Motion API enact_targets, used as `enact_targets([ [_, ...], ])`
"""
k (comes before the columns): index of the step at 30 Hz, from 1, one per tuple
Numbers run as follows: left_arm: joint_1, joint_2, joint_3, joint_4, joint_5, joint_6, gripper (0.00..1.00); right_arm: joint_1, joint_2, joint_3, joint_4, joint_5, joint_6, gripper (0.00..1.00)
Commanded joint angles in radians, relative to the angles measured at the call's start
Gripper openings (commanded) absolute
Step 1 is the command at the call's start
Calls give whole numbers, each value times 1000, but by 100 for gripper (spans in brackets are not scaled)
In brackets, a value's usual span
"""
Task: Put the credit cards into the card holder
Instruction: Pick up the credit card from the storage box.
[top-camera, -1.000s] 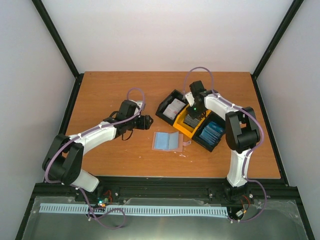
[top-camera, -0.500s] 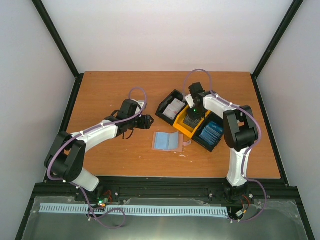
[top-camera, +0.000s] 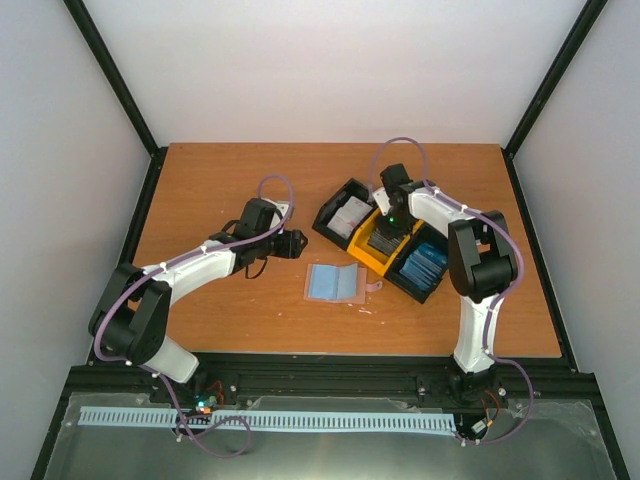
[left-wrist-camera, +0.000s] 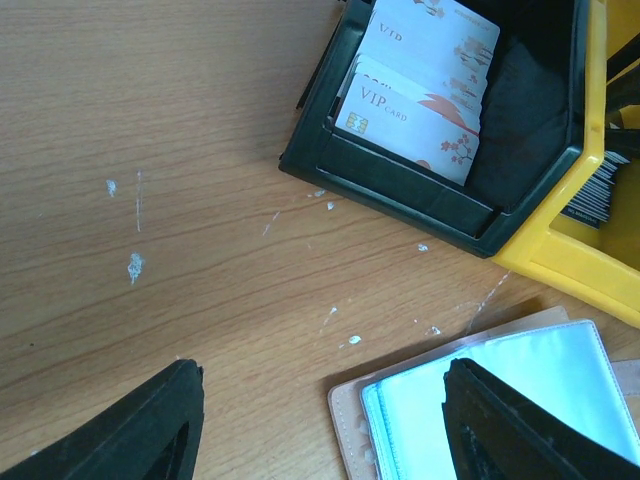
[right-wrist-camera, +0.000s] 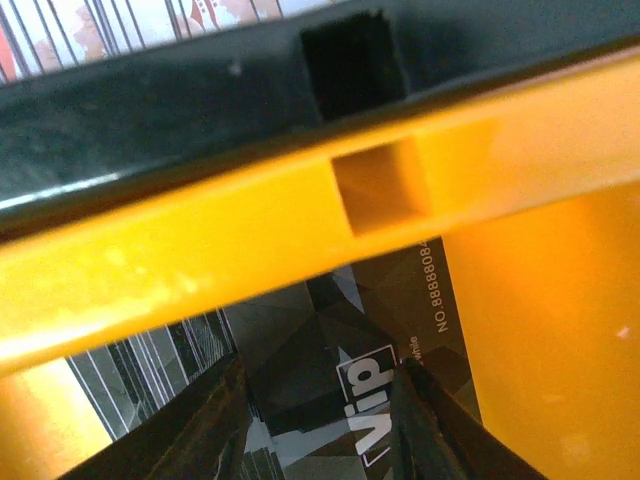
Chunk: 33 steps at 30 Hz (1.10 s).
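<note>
The card holder (top-camera: 332, 282) lies open on the table, pale blue inside up, tan edge showing in the left wrist view (left-wrist-camera: 420, 420). White-and-red credit cards (left-wrist-camera: 425, 85) fill a black bin (top-camera: 345, 215). Dark grey credit cards (right-wrist-camera: 350, 385) lie in the yellow bin (top-camera: 372, 258), and blue cards (top-camera: 424, 263) lie in another black bin. My left gripper (top-camera: 290, 243) is open and empty just left of the holder (left-wrist-camera: 320, 440). My right gripper (top-camera: 385, 228) is down in the yellow bin, its fingers open and astride the top dark grey VIP card (right-wrist-camera: 315, 440).
The three bins stand touching in a diagonal row at the right of the wooden table (top-camera: 220, 190). The yellow bin's wall (right-wrist-camera: 250, 240) crosses close in front of the right wrist camera. Black frame posts border the table.
My right gripper has dipped slightly deeper into the yellow bin. My left arm has shifted only a little and stays beside the holder.
</note>
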<state>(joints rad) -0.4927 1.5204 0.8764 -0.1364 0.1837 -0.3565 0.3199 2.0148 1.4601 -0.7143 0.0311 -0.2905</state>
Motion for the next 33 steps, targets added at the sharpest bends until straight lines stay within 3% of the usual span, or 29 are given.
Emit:
enact_targets([
  [1, 2, -23, 8, 6, 9, 19, 67, -30, -35, 22, -27, 13, 10, 40],
  [16, 2, -26, 6, 9, 11, 17, 67, -47, -51, 28, -48, 16, 18, 39],
  [33, 2, -32, 0, 11, 10, 12, 67, -47, -65, -16, 35, 108, 12, 24],
])
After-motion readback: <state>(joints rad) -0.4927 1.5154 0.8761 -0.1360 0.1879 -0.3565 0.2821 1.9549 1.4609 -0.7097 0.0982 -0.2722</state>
